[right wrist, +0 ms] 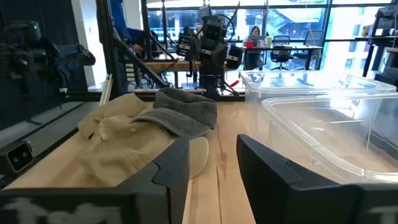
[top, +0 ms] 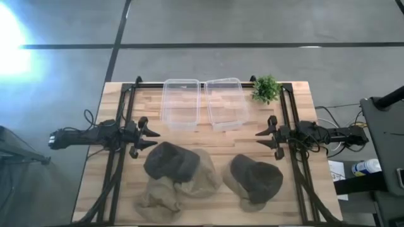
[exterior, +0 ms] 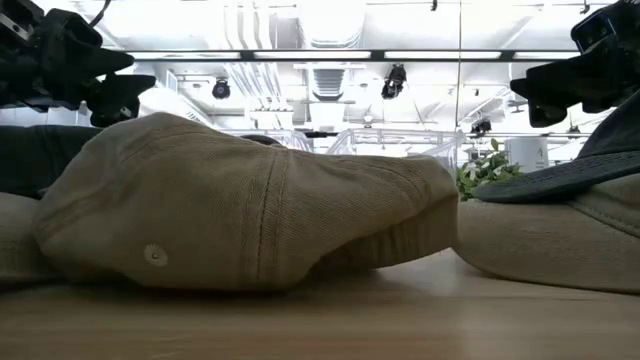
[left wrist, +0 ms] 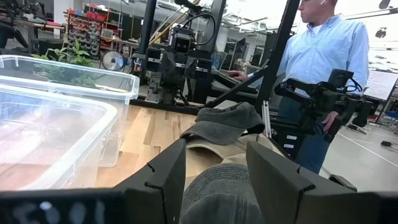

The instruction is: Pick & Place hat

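Two piles of hats lie on the near half of the table. In the left pile a dark grey hat rests on tan hats. In the right pile another dark grey hat sits on a tan hat; its brim overhangs the tan one. My left gripper hovers open just left of the left pile, above table height. My right gripper hovers open beside the right pile's far right side. Neither touches a hat.
Two clear plastic bins stand side by side at the table's far middle, with a small green plant to their right. Black frame rails run along both sides. A person in a light blue shirt stands beyond the table.
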`<act>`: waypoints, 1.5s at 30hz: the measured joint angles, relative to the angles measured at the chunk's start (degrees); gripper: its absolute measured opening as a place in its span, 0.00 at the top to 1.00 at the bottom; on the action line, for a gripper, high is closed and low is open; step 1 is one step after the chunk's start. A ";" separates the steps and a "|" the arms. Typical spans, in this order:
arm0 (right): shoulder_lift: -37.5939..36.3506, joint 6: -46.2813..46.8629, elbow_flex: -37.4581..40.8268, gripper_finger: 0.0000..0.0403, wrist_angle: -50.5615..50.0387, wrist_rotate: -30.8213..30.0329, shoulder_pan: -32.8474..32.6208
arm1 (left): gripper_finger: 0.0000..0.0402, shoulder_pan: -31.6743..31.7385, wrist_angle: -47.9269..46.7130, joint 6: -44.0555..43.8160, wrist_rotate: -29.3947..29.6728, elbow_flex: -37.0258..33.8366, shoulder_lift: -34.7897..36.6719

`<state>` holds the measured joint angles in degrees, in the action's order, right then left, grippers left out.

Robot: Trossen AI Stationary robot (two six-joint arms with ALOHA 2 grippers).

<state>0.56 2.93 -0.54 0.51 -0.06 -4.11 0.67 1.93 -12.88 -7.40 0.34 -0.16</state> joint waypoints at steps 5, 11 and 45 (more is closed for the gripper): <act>0.00 0.01 -0.01 0.68 0.01 0.01 -0.01 | 0.59 0.01 -0.01 0.00 0.00 0.00 0.01; 0.02 0.01 0.00 0.69 0.00 0.00 -0.01 | 0.59 0.00 -0.02 0.00 0.00 0.00 0.02; 0.01 0.01 0.00 0.68 -0.01 -0.01 0.01 | 0.59 0.02 0.00 0.00 0.00 0.00 0.00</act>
<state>0.57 2.94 -0.54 0.50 -0.07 -4.11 0.69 1.93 -12.88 -7.40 0.34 -0.16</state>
